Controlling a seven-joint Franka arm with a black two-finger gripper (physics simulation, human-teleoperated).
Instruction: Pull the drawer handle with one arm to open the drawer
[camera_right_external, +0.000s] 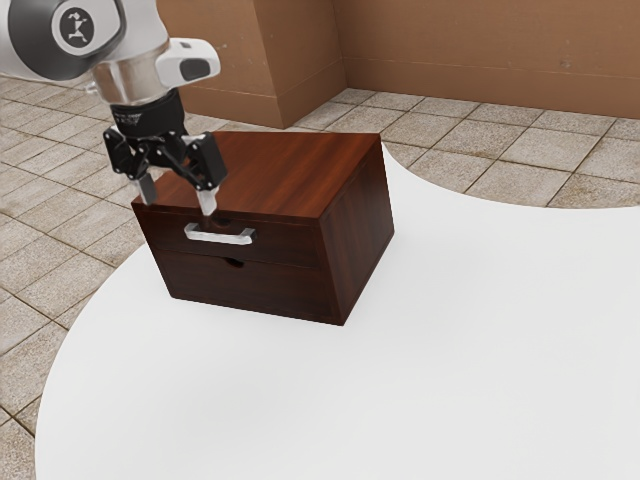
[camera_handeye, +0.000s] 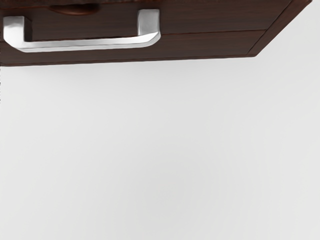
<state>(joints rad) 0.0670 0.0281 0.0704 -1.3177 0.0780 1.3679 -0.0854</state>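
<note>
A dark wooden cabinet (camera_right_external: 300, 200) stands on the white table (camera_right_external: 450, 370), with two drawer fronts facing the viewer. The upper drawer (camera_right_external: 280, 243) carries a silver bar handle (camera_right_external: 219, 236) and sits flush with the cabinet front. My black gripper (camera_right_external: 178, 195) hangs open just above and slightly left of that handle, fingers pointing down, with nothing between them. In the wrist view the handle (camera_handeye: 82, 42) lies across the drawer front (camera_handeye: 200, 42), below my hand.
The lower drawer (camera_right_external: 250, 285) has a small notch pull. The white table spreads wide toward the exterior view's right and front. A tiled floor (camera_right_external: 60, 250) and brown walls (camera_right_external: 480, 40) surround the table.
</note>
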